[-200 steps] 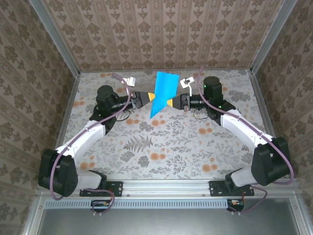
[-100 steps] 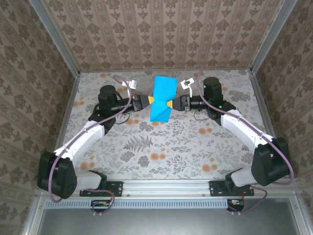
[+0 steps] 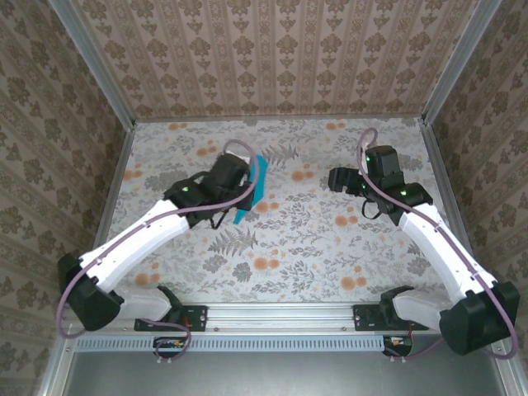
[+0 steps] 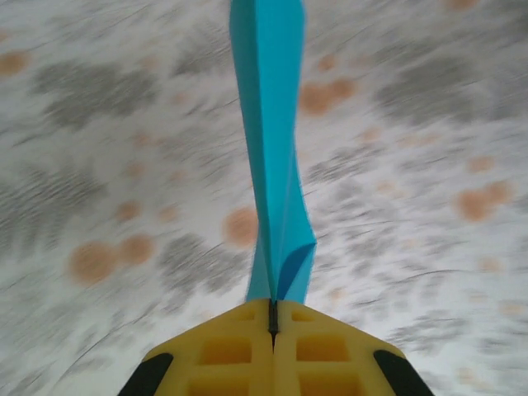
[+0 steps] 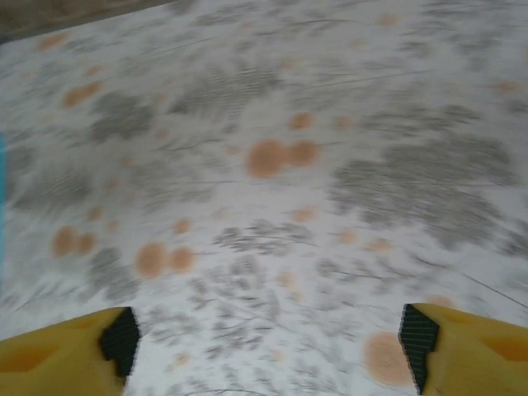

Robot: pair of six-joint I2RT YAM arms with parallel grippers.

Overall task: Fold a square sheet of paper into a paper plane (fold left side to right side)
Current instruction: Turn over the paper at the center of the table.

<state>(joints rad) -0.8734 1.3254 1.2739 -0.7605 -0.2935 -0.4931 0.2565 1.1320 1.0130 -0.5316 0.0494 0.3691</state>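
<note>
Left gripper point(image 4: 272, 309) pinches the folded blue paper point(image 4: 268, 124) edge-on, apparently above the table point(image 4: 429, 165); right gripper point(image 5: 268, 337) gapes empty. Held single-handed, it could twist or unfold

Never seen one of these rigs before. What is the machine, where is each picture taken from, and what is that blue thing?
It is a two-armed robot: a left arm and a right arm, bolted at the near edge of a floral table. The overhead view looks down from above and behind them. The other two pictures come from cameras on the wrists, looking out past yellow fingers. The left gripper is shut on a folded turquoise paper, seen edge-on. The right gripper is open and holds nothing.
</note>
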